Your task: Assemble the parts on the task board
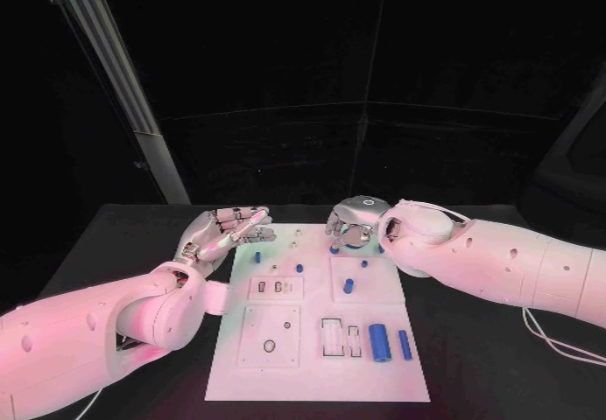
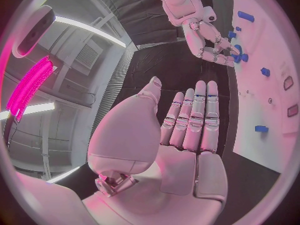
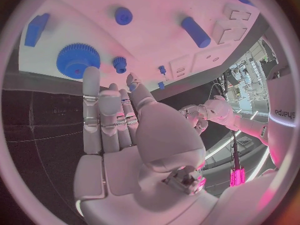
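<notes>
Where it lies flat, the white task board (image 1: pixel 319 350) carries small blue parts (image 1: pixel 377 339).

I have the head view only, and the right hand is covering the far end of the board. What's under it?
Observer: The right wrist view shows a large blue gear on the task board, just beyond the fingertips of the right hand.
Operator: Is that hand holding anything?
Observer: No. Its fingers are partly curled and its palm is bare.
Operator: And the left one?
Observer: In the left wrist view the left hand is flat with nothing in it.
</notes>
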Available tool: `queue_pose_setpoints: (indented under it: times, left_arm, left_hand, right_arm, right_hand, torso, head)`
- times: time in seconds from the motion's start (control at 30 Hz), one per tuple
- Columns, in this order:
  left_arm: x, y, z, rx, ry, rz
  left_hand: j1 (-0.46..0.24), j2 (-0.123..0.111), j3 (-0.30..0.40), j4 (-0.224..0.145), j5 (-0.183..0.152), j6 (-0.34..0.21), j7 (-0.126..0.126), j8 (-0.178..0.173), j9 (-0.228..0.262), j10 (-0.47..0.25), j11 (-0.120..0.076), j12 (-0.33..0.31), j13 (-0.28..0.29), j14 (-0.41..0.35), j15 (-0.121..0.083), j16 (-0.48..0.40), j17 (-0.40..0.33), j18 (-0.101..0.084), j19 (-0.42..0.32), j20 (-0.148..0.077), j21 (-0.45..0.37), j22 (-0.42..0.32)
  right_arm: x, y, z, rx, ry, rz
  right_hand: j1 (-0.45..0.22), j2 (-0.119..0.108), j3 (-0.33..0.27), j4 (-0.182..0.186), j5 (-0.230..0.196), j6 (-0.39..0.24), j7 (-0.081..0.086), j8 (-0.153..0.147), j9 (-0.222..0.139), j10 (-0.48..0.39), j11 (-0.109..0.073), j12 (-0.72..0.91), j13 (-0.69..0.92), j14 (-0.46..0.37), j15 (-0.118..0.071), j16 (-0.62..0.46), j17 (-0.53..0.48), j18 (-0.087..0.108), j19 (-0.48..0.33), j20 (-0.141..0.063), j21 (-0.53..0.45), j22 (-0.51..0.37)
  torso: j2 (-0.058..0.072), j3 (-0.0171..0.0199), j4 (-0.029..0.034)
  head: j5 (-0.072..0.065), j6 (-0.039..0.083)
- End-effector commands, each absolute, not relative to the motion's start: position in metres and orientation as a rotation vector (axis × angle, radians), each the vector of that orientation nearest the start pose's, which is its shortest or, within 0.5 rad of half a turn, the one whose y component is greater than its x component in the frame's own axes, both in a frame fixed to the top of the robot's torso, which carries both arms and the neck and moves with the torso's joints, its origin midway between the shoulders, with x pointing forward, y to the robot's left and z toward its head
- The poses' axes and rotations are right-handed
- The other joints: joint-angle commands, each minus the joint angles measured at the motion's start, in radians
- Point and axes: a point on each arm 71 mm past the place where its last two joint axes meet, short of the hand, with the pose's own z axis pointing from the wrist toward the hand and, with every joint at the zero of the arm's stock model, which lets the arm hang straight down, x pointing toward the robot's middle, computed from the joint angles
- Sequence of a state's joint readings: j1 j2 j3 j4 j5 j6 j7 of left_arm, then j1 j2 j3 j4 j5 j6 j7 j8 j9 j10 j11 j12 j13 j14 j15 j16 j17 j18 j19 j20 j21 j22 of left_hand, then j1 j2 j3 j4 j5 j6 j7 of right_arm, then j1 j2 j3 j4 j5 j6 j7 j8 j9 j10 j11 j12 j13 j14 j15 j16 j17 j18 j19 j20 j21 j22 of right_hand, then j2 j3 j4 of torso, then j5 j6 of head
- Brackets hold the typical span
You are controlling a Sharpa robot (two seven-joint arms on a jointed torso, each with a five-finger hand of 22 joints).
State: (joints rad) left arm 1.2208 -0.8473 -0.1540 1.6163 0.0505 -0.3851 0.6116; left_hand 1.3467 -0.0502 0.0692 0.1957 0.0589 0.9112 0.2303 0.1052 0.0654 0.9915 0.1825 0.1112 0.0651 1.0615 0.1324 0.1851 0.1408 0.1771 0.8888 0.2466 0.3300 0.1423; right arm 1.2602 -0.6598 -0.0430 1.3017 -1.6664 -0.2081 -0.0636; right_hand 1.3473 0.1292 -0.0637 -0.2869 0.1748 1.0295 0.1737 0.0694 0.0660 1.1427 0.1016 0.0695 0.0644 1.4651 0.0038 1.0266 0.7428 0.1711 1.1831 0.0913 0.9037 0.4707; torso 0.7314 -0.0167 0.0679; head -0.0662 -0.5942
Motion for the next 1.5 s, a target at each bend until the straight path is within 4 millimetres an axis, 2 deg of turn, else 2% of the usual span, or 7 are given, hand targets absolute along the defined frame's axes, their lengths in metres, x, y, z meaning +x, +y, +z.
queue_pose_setpoints:
  times: [0.03,0.3,0.67,1.03,1.23,1.37,1.5]
  left_arm:
    - [0.461,0.190,-0.188,-1.042,1.321,-1.645]
    - [0.462,0.193,-0.188,-1.044,1.321,-1.639]
    - [0.464,0.193,-0.189,-1.045,1.323,-1.637]
    - [0.464,0.194,-0.188,-1.047,1.326,-1.633]
    - [0.465,0.195,-0.188,-1.047,1.326,-1.632]
    - [0.465,0.195,-0.188,-1.047,1.326,-1.631]
    - [0.465,0.196,-0.188,-1.048,1.325,-1.629]
  left_hand:
    - [-0.009,0.002,-0.006,-0.001,-0.004,-0.005,0.008,-0.007,-0.001,-0.002,0.003,-0.005,-0.001,-0.005,0.005,-0.007,0.001,0.005,0.006,-0.002,0.004,-0.001]
    - [-0.009,0.002,-0.007,-0.002,-0.004,-0.006,0.009,-0.008,-0.001,-0.004,0.004,-0.006,-0.001,-0.006,0.005,-0.008,0.001,0.005,0.006,-0.002,0.004,-0.002]
    - [-0.008,0.002,-0.008,-0.003,-0.004,-0.007,0.010,-0.010,-0.001,-0.006,0.005,-0.008,-0.002,-0.006,0.006,-0.009,0.002,0.005,0.007,-0.002,0.003,-0.002]
    - [-0.007,0.005,-0.008,-0.005,-0.004,-0.010,0.011,-0.012,-0.001,-0.010,0.006,-0.012,-0.002,-0.005,0.006,-0.012,0.002,0.005,0.007,-0.001,0.003,-0.003]
    - [-0.007,0.006,-0.008,-0.005,-0.004,-0.011,0.011,-0.013,-0.001,-0.011,0.006,-0.012,-0.002,-0.006,0.007,-0.012,0.003,0.005,0.007,-0.001,0.002,-0.003]
    - [-0.006,0.008,-0.007,-0.006,-0.004,-0.011,0.012,-0.014,-0.001,-0.012,0.007,-0.013,-0.002,-0.006,0.007,-0.013,0.003,0.005,0.007,-0.001,0.002,-0.004]
    - [-0.006,0.008,-0.007,-0.006,-0.004,-0.011,0.012,-0.014,-0.001,-0.012,0.007,-0.013,-0.002,-0.006,0.007,-0.013,0.003,0.005,0.007,-0.001,0.002,-0.004]
  right_arm:
    - [0.531,-0.163,-0.173,-0.471,1.659,0.462]
    - [0.531,-0.163,-0.177,-0.490,1.702,0.440]
    - [0.532,-0.161,-0.179,-0.511,1.718,0.426]
    - [0.532,-0.160,-0.181,-0.512,1.752,0.437]
    - [0.533,-0.160,-0.177,-0.488,1.699,0.453]
    - [0.531,-0.160,-0.169,-0.432,1.613,0.511]
    - [0.532,-0.158,-0.158,-0.384,1.541,0.560]
  right_hand:
    - [-0.005,-0.003,0.008,-0.001,-0.004,-0.004,-0.002,-0.005,0.000,-0.008,0.000,-0.005,-0.001,0.030,0.009,0.041,0.043,0.001,0.010,0.006,0.044,0.051]
    - [-0.012,-0.003,0.021,0.000,-0.006,0.004,-0.005,-0.004,0.000,-0.006,-0.001,-0.004,-0.002,0.032,0.009,0.135,0.145,-0.014,0.036,0.008,0.145,0.176]
    - [-0.005,0.012,0.045,-0.002,-0.010,0.014,-0.008,-0.004,0.001,0.001,-0.003,-0.004,-0.002,0.030,0.007,0.171,0.181,-0.020,0.042,0.008,0.187,0.224]
    - [-0.002,0.038,0.104,-0.002,-0.062,0.027,-0.011,-0.004,0.001,0.016,-0.007,-0.004,-0.002,0.026,0.003,0.209,0.215,-0.028,0.052,0.009,0.240,0.288]
    - [0.020,0.055,0.169,-0.004,-0.096,0.052,-0.018,0.000,0.003,0.047,-0.016,0.001,0.000,0.025,-0.007,0.230,0.234,-0.033,0.063,0.008,0.275,0.333]
    - [0.009,0.046,0.217,-0.001,-0.120,0.063,-0.019,-0.002,0.003,0.063,-0.020,-0.001,0.001,0.023,-0.009,0.244,0.245,-0.036,0.066,0.006,0.295,0.356]
    - [0.006,0.028,0.254,-0.002,-0.118,0.063,-0.017,-0.004,0.003,0.063,-0.019,-0.004,0.001,0.022,-0.008,0.251,0.249,-0.038,0.066,0.007,0.306,0.368]
  torso:
    - [0.003,-0.0015,0.0014]
    - [0.006,-0.0007,0.0037]
    - [0.009,0.0011,0.0036]
    - [0.015,0.0003,0.0035]
    - [0.016,0.0004,0.0042]
    - [0.016,0.0016,0.0051]
    - [0.016,-0.0005,0.0050]
  head:
    - [0.001,-0.003]
    - [0.004,-0.005]
    - [0.009,-0.004]
    - [0.013,-0.004]
    - [0.014,-0.009]
    - [0.018,-0.009]
    - [0.018,-0.008]
